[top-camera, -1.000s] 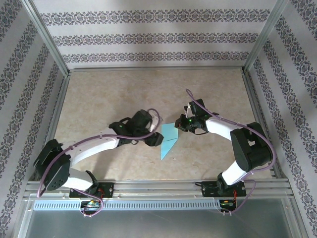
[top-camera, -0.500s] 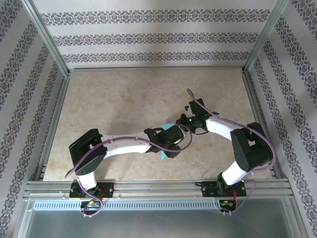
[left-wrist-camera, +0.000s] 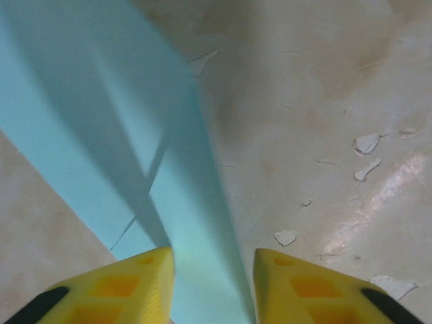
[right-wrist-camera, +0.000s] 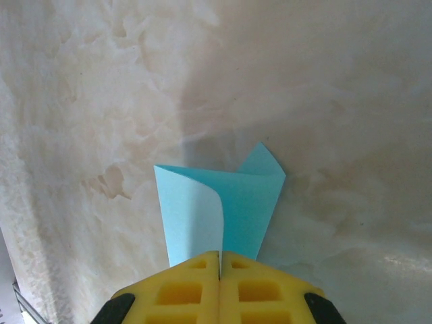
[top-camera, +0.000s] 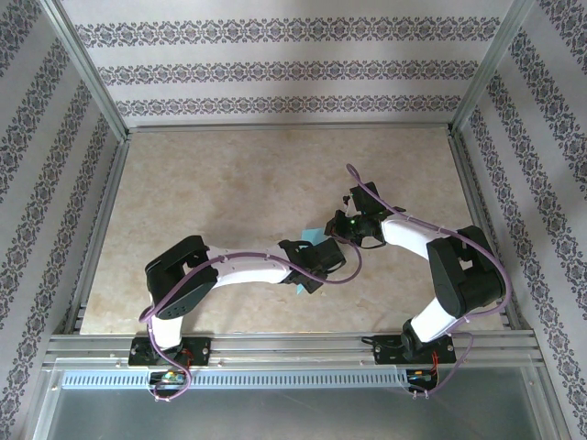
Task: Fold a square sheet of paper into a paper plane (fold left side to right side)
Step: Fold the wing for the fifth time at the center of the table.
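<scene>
— Where is your left pincer (left-wrist-camera: 212, 260)?
— I have it low over the marbled beige table (top-camera: 211, 183), its yellow fingers (left-wrist-camera: 135, 283) narrowly apart. The thin teal-blue folded sheet of paper (left-wrist-camera: 101, 121) lies flat between them.
— And the right pincer (right-wrist-camera: 220, 256)?
— Farther on, fully closed at the sheet's edge. I cannot tell whether it pinches the sheet.

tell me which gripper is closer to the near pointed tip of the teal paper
Left. The left gripper straddles the folded teal paper right at its near tip, fingers either side; the right gripper sits shut at the paper's far end.
</scene>
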